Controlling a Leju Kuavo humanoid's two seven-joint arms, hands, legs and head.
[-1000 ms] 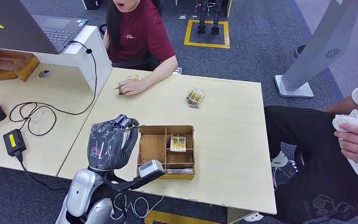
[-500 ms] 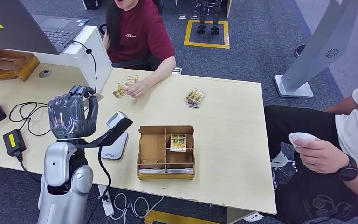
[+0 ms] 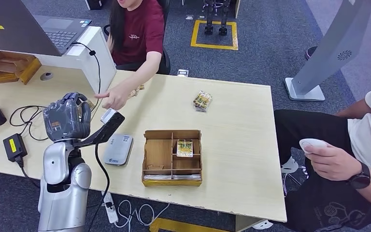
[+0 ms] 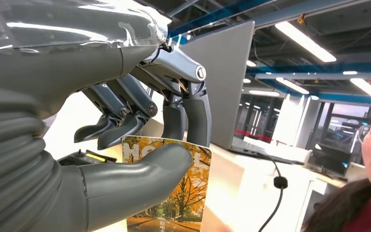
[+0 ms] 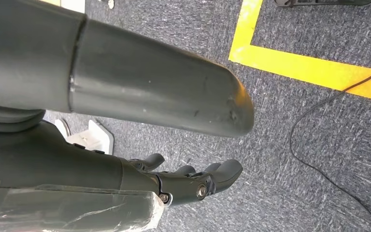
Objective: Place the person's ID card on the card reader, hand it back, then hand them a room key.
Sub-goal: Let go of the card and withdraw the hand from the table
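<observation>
Holding a card (image 4: pixel 174 193) pinched between thumb and fingers, the left robot hand (image 3: pixel 66 118) is raised over the left part of the table (image 3: pixel 232 145), palm side turned toward the person in the red shirt (image 3: pixel 142 34). From the wrist camera the card has an autumn-tree picture printed on it, thumb pressed flat against its face and the darker fingers curled down behind its top edge. Can't tell from the pictures whether it's the ID or a room key though

The person's hand (image 3: pixel 113 98) is reaching out across the table toward the robot hand, close to it but I can't say if it's touching the card. A few small cards (image 3: pixel 136 90) lie on the table just behind that hand.

The card reader (image 3: pixel 118 149), a grey-white pad, sits flat on the table just beside the robot's forearm, with a wooden divided tray (image 3: pixel 172 157) next to it that has one card (image 3: pixel 184 147) in a compartment. Another small stack of cards (image 3: pixel 202 101) lies further back on the table.

The right robot hand (image 5: pixel 193 181) hangs down over the grey carpet (image 5: pixel 319 121), fingers loosely apart and holding nothing
</observation>
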